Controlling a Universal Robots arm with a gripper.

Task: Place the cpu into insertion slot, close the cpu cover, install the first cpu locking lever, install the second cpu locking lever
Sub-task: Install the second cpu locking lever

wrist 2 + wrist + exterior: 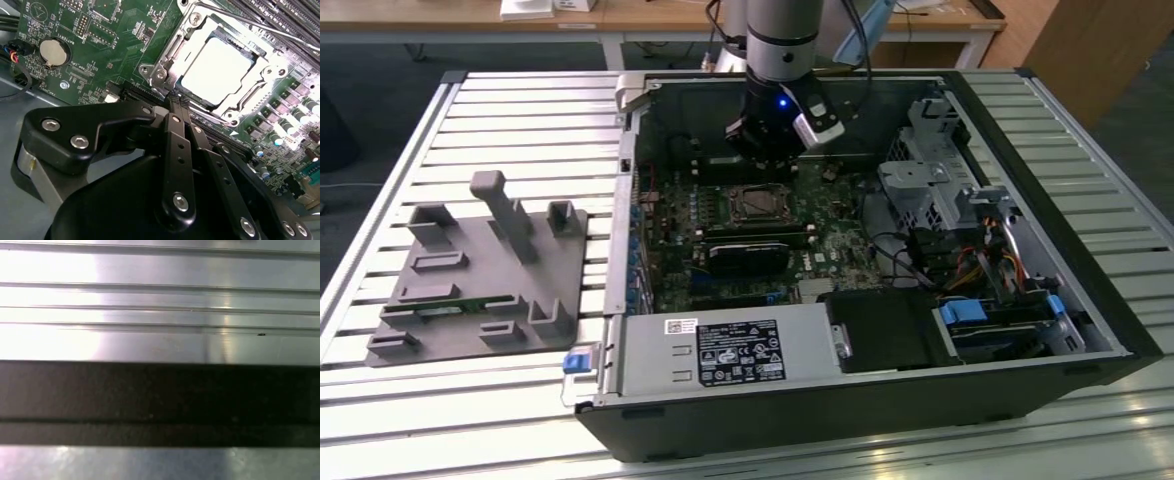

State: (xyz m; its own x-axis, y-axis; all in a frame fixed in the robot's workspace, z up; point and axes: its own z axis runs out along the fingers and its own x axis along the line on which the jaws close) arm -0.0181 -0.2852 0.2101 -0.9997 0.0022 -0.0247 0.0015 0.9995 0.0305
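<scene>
Judging from how the parts lay, the first two steps were taken as done and a locking lever was the step in hand. The cpu was seen seated in the insertion slot, its pale metal top showing through the window of the cpu cover, which lay flat over it. The hand was held just beside the socket, its two black fingers brought together at their tips with nothing visibly clamped between them. Whether the tips were touching a lever wire could not be told — the contact point was hidden by the fingers themselves.

The next move was judged to call for a steady sideways and downward push, so that the springy lever would be carried under its hook without slipping off the narrow tips. Care was judged to be needed over the small components on the green motherboard close beside the hand.

In the exterior view the hand was seen lowered into an open computer case, which lay on a ribbed metal table. Well away from the hand, on the exterior view's left, a grey parts fixture was set on the same table — and beyond it wooden desks were seen along the room's far side.
</scene>
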